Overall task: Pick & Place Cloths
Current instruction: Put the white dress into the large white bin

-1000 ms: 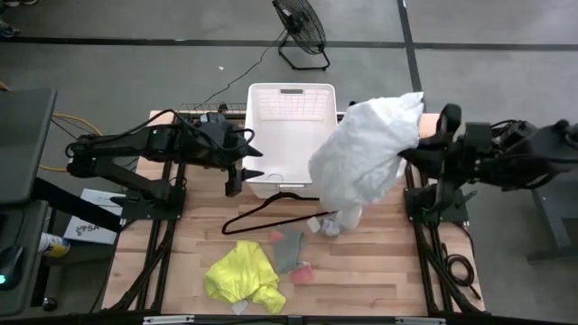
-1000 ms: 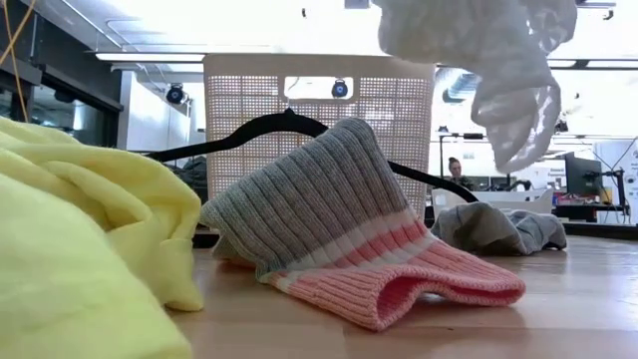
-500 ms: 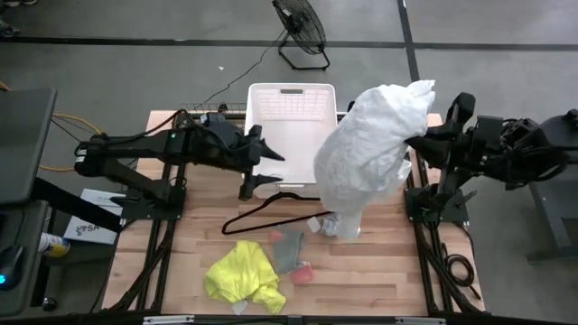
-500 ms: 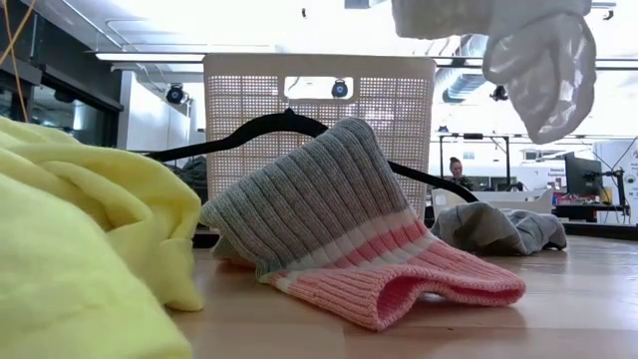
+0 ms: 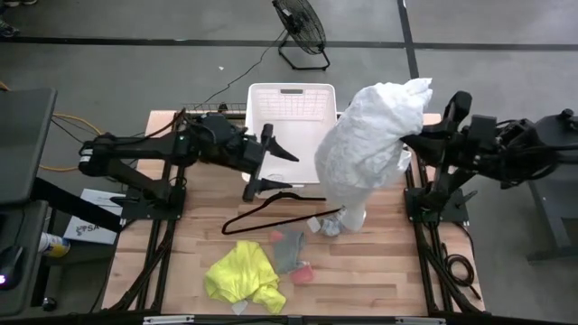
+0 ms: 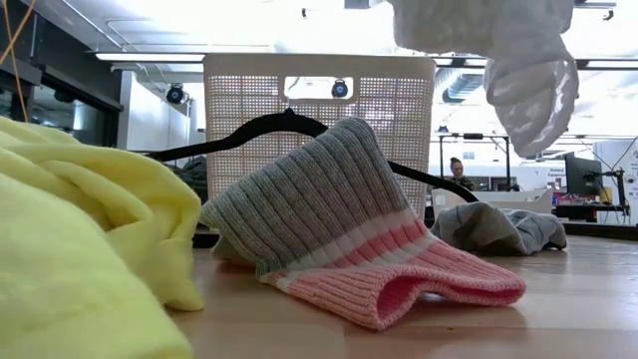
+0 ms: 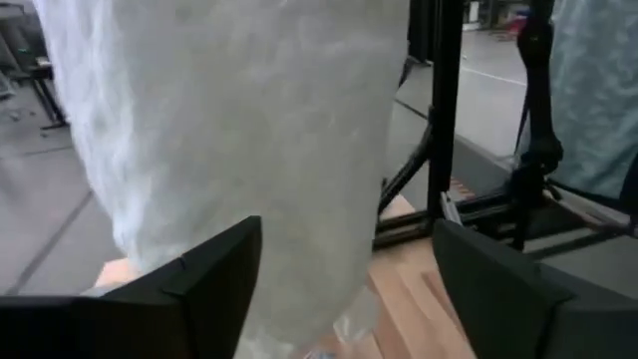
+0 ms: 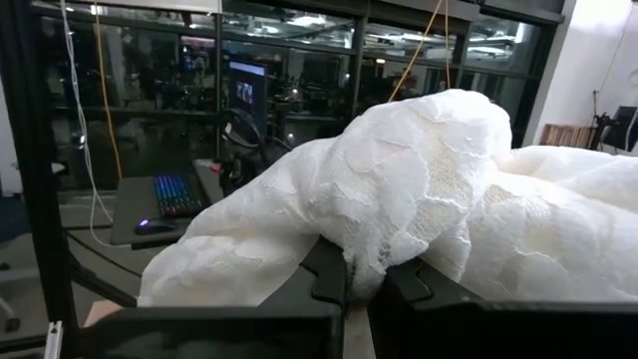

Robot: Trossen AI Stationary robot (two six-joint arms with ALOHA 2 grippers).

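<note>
Above the table (image 5: 379, 262), white cloth (image 5: 370, 144) hangs from the right pincer (image 8: 364, 284).

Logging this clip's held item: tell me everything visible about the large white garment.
The large white garment is a soft, lacy-textured fabric, bunched and hanging in the air beside the white basket. The right gripper is shut on a fold of it. Its lower end dangles toward the table near the hanger. The left gripper faces it, open.

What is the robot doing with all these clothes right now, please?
The right gripper is shut on the large white garment, holding it up beside the white basket. The left gripper, open, reaches toward the hanging fabric. The yellow cloth, a grey-and-pink knit piece and the black hanger lie on the table.
</note>
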